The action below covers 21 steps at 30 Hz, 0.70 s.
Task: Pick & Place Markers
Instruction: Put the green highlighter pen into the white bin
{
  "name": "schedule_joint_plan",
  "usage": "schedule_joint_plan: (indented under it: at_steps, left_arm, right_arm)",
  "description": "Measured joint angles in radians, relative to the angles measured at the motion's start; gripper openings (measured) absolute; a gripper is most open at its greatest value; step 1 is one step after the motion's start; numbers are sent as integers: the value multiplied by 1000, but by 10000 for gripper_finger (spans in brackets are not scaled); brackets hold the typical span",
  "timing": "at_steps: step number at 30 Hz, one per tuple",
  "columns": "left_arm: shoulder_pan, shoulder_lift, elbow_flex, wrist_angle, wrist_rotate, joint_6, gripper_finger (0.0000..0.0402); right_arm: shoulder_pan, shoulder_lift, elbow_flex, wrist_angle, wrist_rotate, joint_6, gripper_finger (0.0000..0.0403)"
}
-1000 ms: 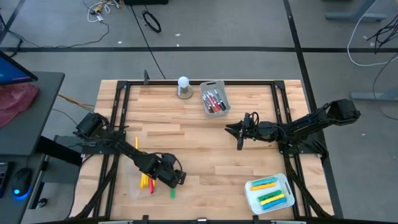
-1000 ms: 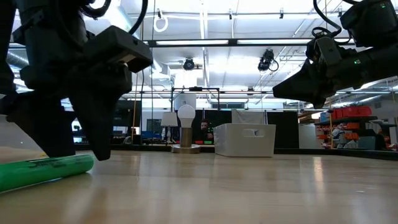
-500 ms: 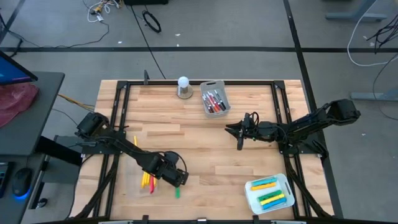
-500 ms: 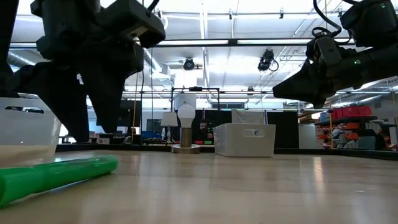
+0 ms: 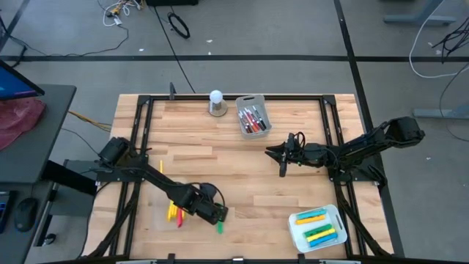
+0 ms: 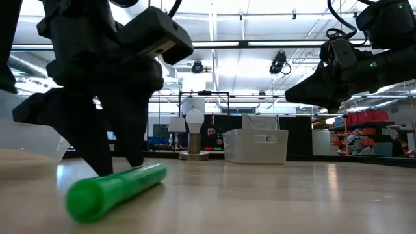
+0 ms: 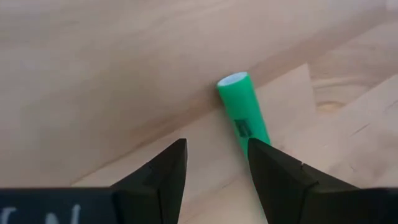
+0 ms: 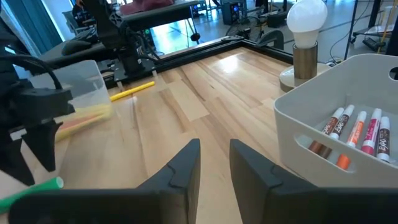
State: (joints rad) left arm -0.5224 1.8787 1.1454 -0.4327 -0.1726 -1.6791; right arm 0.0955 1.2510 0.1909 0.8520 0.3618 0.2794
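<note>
Green marker [image 5: 219, 228] lies flat on the wooden table [image 5: 242, 161] near its front edge, just beside the left gripper [image 5: 218, 215]. The left gripper's fingers stand apart and empty, tips low over the table, with the marker off to one side of the gap rather than between them. Yellow and red markers [image 5: 173, 213] lie near a clear container [image 8: 87, 84] on the left. The right gripper [image 5: 282, 163] hovers mid-table, fingers slightly apart, holding nothing. A grey bin [image 5: 253, 116] holds more markers; a white tray [image 5: 316, 227] holds yellow, blue and green ones.
</note>
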Motion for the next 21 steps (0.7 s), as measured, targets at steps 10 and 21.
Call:
schedule_joint_plan:
  at_steps: [10, 21]
  left_arm:
    - [1, -4, 0, -6, -67, 45, 177]
    - [-22, -21, 228, -461, -112, 87, 177]
  right_arm:
    - [0, 0, 0, 0, 0, 0, 86]
    - [0, 0, 0, -1, 0, 0, 86]
